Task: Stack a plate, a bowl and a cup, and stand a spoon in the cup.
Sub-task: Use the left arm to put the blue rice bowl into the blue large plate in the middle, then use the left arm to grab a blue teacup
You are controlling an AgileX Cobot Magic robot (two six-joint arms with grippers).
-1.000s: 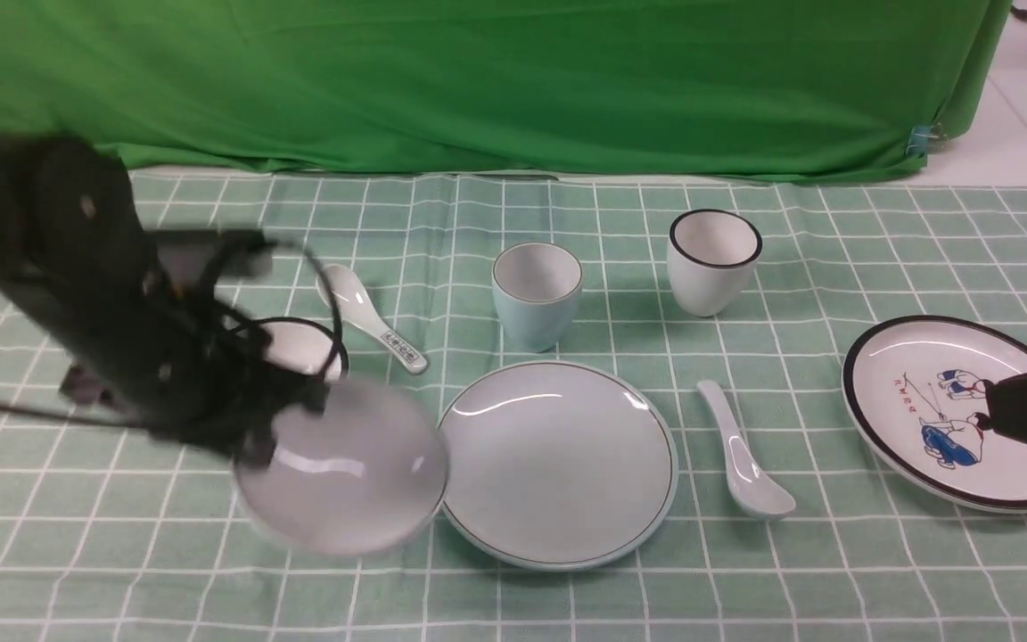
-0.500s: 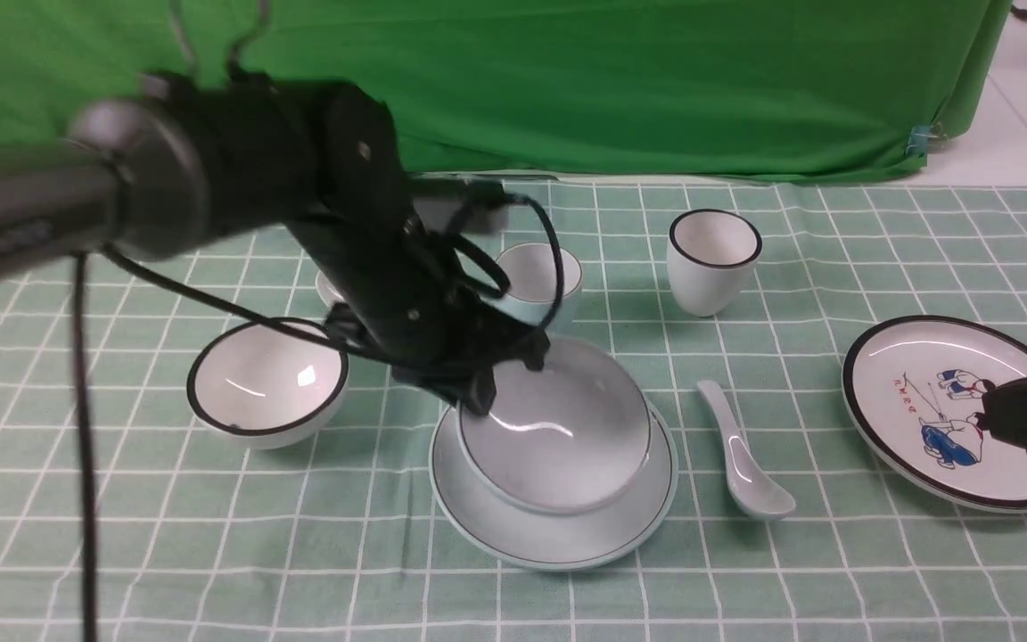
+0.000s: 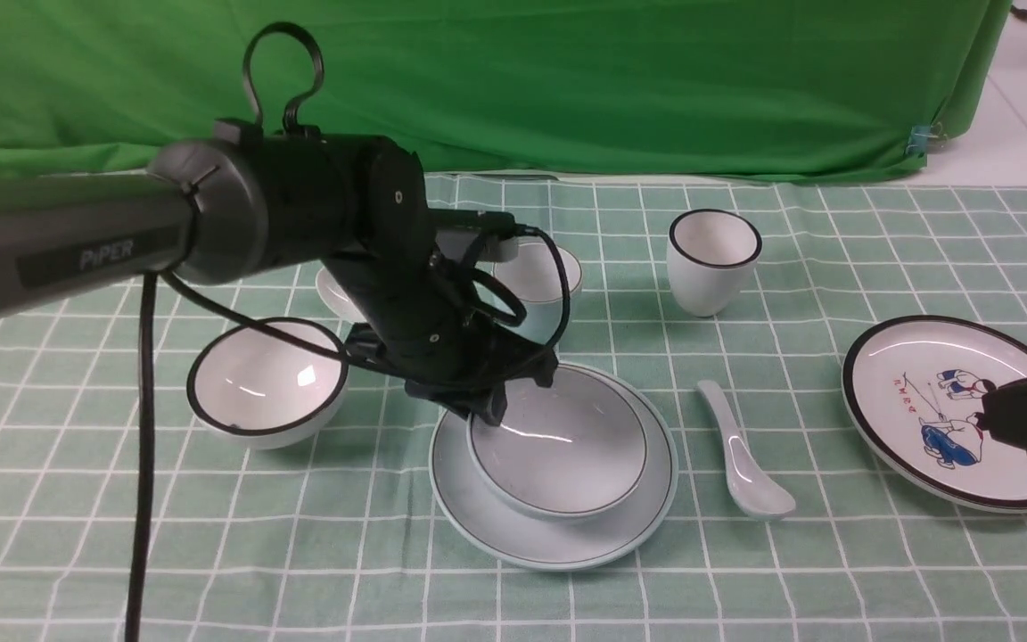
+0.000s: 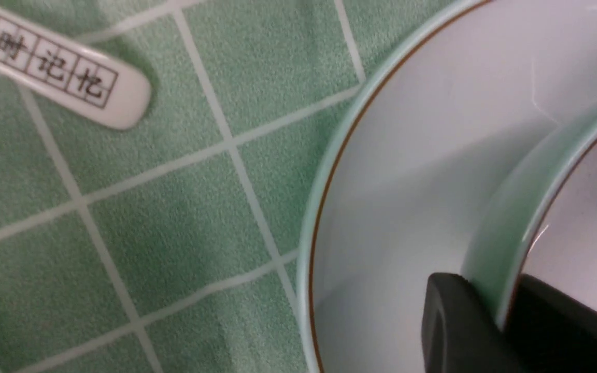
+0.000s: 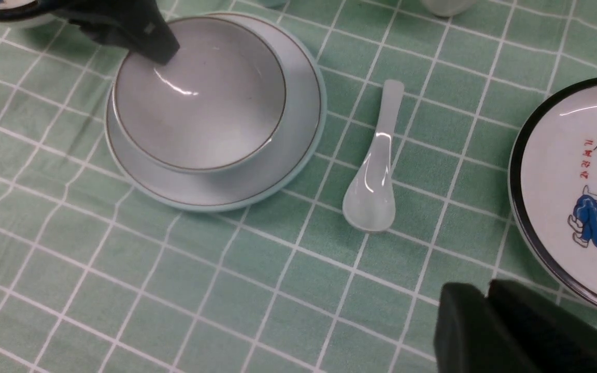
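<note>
Moved since a second ago: the left gripper (image 3: pixel 487 415) had carried the bowl (image 3: pixel 558 441) from the left side of the cloth (image 3: pixel 513 597) onto the plate (image 3: pixel 549 539); nothing else had shifted.
Bowl: it sat upright inside the plate, a little toward the far left of it.
Left gripper: its two fingers (image 4: pixel 454 326) stood on both sides of the bowl's rim, one outside and one inside; I could not tell whether they were pinching it or only touching.
Right gripper (image 5: pixel 487 331): it hung high over the right edge of the cartoon plate (image 3: pixel 924 392), jaws pressed together, nothing between them.
Cup (image 3: pixel 558 272): upright behind the plate, partly hidden by the left arm.
Spoon (image 3: pixel 741 455): it lay on the cloth just right of the plate, scoop toward the robot, apart from both grippers.
Other dishes: the black-rimmed bowl (image 3: pixel 266 379) stood left of the plate, the patterned spoon (image 4: pixel 55 77) lay beside it, and the black-rimmed cup (image 3: pixel 714 259) stood at the back right.
</note>
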